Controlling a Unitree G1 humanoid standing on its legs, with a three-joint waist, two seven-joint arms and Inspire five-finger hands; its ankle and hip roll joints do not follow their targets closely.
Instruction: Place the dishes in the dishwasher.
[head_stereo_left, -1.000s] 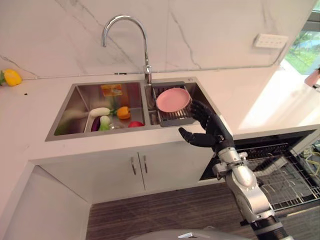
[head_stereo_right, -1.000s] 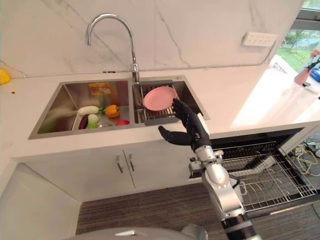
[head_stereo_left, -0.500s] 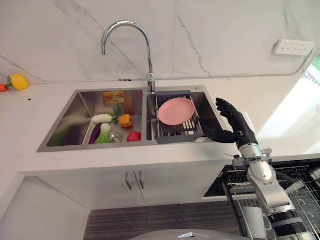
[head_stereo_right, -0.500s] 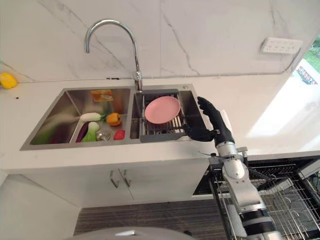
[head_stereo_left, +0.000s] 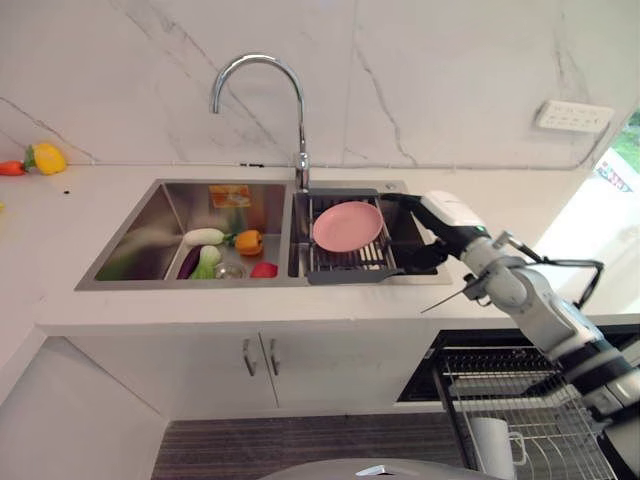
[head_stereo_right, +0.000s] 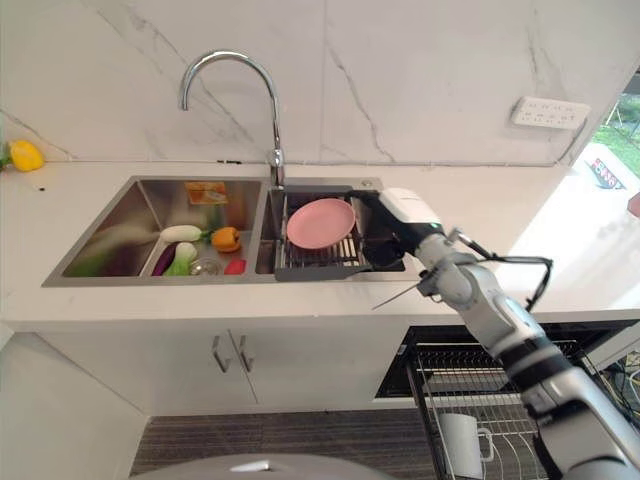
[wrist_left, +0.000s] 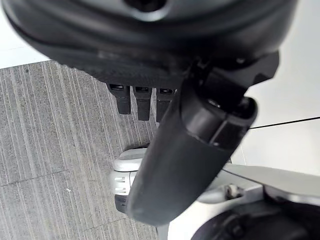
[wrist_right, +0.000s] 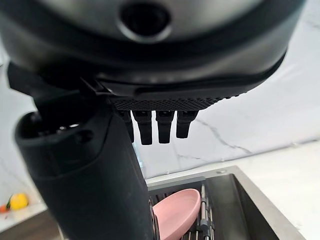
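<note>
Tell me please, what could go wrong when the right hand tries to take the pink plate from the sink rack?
The pink plate lies tilted on the drying rack, so open fingers of the right hand may push it rather than grip it. It could slide off toward the vegetables in the other basin. The faucet stands close behind and may catch a lifted plate.

White marble wall (head_stereo_left: 450, 60) — white cabinets (head_stereo_left: 260, 360), grey striped floor (head_stereo_left: 300, 445).

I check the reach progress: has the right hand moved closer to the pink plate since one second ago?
Yes. The right hand has moved from the sink's front edge to over the right basin, beside the pink plate on its rack.
</note>
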